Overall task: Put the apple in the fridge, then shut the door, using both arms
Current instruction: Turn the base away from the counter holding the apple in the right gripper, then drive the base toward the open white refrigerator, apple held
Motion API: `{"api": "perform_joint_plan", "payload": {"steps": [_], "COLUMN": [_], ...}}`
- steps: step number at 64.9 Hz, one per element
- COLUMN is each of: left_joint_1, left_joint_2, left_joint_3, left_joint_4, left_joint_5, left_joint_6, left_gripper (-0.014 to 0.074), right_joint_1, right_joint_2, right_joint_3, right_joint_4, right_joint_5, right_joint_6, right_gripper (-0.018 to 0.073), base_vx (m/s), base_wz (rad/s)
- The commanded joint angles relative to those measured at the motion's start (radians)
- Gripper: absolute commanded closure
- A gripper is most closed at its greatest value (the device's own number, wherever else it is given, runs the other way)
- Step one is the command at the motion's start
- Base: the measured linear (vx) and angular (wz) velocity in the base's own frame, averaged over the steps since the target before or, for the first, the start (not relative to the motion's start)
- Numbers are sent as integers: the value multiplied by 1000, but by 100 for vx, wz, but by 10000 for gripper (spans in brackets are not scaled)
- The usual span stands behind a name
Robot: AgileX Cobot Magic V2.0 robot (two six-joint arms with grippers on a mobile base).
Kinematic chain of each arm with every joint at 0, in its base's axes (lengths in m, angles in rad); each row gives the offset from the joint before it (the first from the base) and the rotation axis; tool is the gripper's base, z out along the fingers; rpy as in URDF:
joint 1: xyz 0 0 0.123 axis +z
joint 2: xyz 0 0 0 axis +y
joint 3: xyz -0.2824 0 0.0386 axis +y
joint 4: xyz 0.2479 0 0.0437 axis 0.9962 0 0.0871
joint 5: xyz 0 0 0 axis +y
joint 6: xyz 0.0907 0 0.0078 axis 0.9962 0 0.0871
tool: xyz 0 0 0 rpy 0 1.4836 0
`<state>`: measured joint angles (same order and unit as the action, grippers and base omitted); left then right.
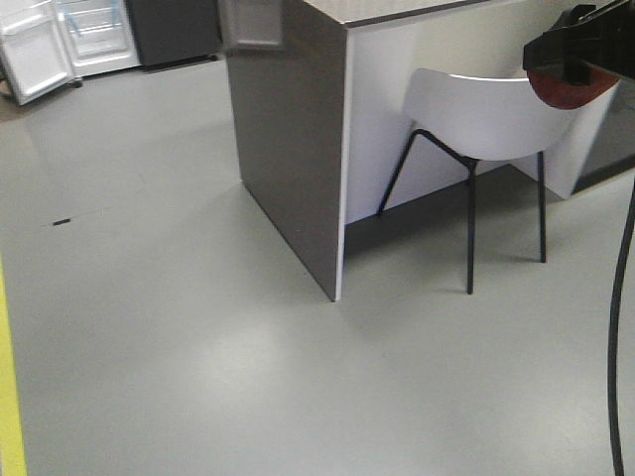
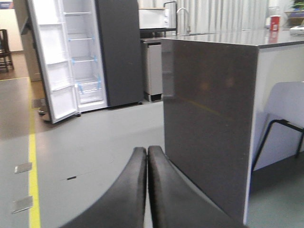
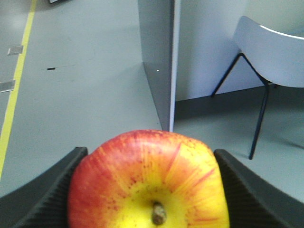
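Observation:
The red apple (image 3: 147, 183), yellow around its stem, fills the bottom of the right wrist view, and my right gripper (image 3: 150, 153) is shut on its two sides. From the front view the same gripper (image 1: 580, 45) hangs at the top right with the apple's (image 1: 571, 87) red underside showing. My left gripper (image 2: 147, 153) is shut with nothing in it, its fingers pressed together. Far off to the left, the dark grey fridge (image 2: 116, 47) stands with its door (image 2: 51, 61) swung open and the white shelves (image 2: 81, 57) showing. The fridge (image 1: 97, 35) is small at the front view's top left.
A dark grey counter island (image 1: 288, 129) with a white side stands ahead between me and the right. A white chair (image 1: 486, 114) on black legs is tucked beside it. A yellow line (image 2: 32, 156) runs along the grey floor (image 1: 179, 327) on the left.

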<state>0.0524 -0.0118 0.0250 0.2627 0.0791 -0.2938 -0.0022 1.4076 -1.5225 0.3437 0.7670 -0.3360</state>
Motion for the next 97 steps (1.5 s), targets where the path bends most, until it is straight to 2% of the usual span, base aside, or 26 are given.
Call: {"api": "perform_joint_plan", "payload": {"steps": [1,97], "left_joint_1": [-3,-3], "left_joint_2": [-16,-16], "left_joint_3": [28,28], "left_joint_4": [-1,-1], "left_joint_5": [-71,-71], "left_joint_6": [-9,-9], "left_gripper": [602,602], "right_joint_1": [-7,-7], "right_joint_2": [-35,-35], "right_joint_3": [-32,-32], "right_joint_4": [20,20], "right_joint_5": [-71,-71], "right_joint_6": [-3,-3], "right_gripper": [475,475], "base_vx": [0,4], "base_wz": [31,26]}}
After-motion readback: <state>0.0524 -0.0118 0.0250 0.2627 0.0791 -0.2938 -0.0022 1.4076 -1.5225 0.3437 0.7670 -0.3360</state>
